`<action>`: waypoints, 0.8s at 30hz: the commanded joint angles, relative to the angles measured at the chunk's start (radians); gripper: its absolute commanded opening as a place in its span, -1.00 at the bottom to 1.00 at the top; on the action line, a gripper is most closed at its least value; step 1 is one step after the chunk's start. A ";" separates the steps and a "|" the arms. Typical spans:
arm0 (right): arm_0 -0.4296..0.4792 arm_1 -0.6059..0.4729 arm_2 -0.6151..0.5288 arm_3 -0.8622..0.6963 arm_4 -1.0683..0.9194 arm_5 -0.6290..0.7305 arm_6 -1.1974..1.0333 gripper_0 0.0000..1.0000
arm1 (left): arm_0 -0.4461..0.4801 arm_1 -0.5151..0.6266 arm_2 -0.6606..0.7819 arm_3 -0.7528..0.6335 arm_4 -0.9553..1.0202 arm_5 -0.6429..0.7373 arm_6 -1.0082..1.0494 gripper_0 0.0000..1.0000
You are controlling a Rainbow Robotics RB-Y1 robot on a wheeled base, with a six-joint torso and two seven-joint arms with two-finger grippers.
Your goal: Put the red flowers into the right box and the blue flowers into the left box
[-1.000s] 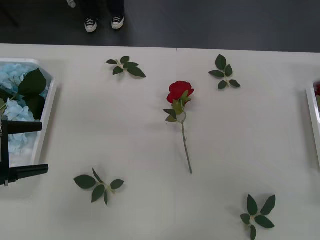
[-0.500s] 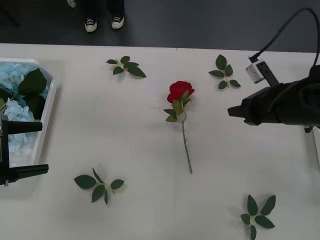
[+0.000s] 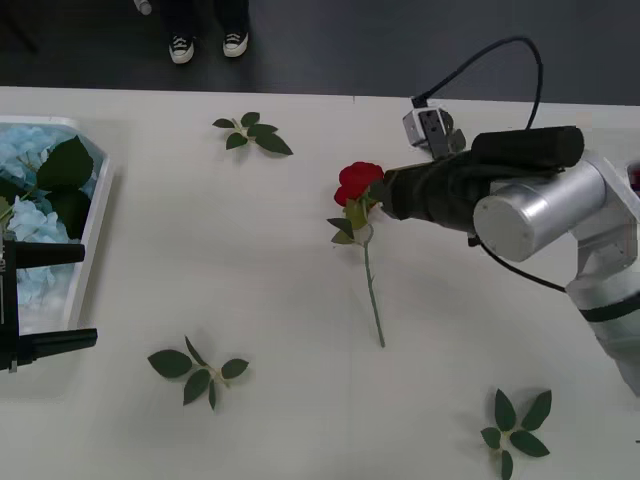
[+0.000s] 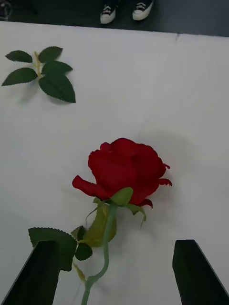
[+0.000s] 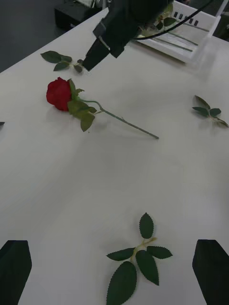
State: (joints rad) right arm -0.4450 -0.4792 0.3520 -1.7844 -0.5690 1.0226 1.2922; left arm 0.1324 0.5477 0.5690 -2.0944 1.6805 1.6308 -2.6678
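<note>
Red flower: one deep-red rose (image 3: 360, 181) lay flat at mid-tabletop, head toward the far edge, thin green stem trailing toward the robot.
Blue flowers: pale blue hydrangeas (image 3: 30, 222) with broad leaves filled the left box.
Left box: white tray (image 3: 92, 228) sat at the tabletop's left edge.
Right box: white rim (image 3: 628, 222) showed at the right edge.

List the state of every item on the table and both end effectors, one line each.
red rose: lying flat mid-table, not gripped.
right end effector: open, fingers over the rose, above the table.
left end effector: open, idle beside the left box.
left box: holds blue flowers.
leaf sprigs: loose, scattered on the table.
</note>
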 commanded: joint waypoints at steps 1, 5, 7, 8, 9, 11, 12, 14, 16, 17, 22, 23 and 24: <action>-0.027 -0.010 0.067 -0.006 0.043 0.001 -0.166 0.38 | -0.016 0.000 0.009 -0.026 0.001 -0.009 -0.037 1.00; -0.034 -0.009 0.122 -0.007 0.051 0.031 -0.286 0.38 | -0.016 0.000 0.009 -0.026 0.001 -0.009 -0.037 1.00; -0.034 -0.004 0.139 -0.006 0.052 0.042 -0.337 0.38 | -0.016 0.000 0.009 -0.026 0.001 -0.009 -0.037 1.00; -0.032 -0.001 0.147 -0.006 0.052 0.051 -0.378 0.37 | -0.016 0.000 0.009 -0.026 0.001 -0.009 -0.037 1.00; -0.032 0.001 0.154 -0.006 0.054 0.062 -0.412 0.38 | -0.016 0.000 0.009 -0.026 0.001 -0.009 -0.037 1.00; -0.034 0.005 0.168 -0.006 0.058 0.082 -0.461 0.38 | -0.016 0.000 0.009 -0.026 0.001 -0.009 -0.037 1.00; -0.032 0.008 0.173 -0.006 0.064 0.096 -0.492 0.38 | -0.016 0.000 0.009 -0.026 0.001 -0.009 -0.037 1.00; -0.031 0.011 0.182 -0.006 0.080 0.114 -0.528 0.38 | -0.016 0.000 0.009 -0.026 0.001 -0.009 -0.037 1.00; -0.031 0.014 0.190 -0.004 0.080 0.117 -0.559 0.37 | -0.016 0.000 0.009 -0.026 0.001 -0.009 -0.037 1.00; -0.032 0.014 0.193 -0.003 0.080 0.116 -0.567 0.38 | -0.016 0.000 0.009 -0.026 0.001 -0.009 -0.037 1.00; -0.047 0.071 0.216 0.092 0.133 0.097 -0.584 0.38 | -0.016 0.000 0.009 -0.026 0.001 -0.009 -0.037 1.00; -0.054 0.079 0.216 0.108 0.138 0.096 -0.580 0.38 | -0.016 0.000 0.009 -0.026 0.001 -0.009 -0.037 1.00; -0.066 0.094 0.216 0.137 0.144 0.096 -0.577 0.37 | -0.016 0.000 0.009 -0.026 0.001 -0.009 -0.037 1.00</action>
State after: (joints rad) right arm -0.4621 -0.4381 0.5721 -1.6916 -0.4351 1.1223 0.7466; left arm 0.1324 0.5476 0.5690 -2.0945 1.6805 1.6308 -2.6678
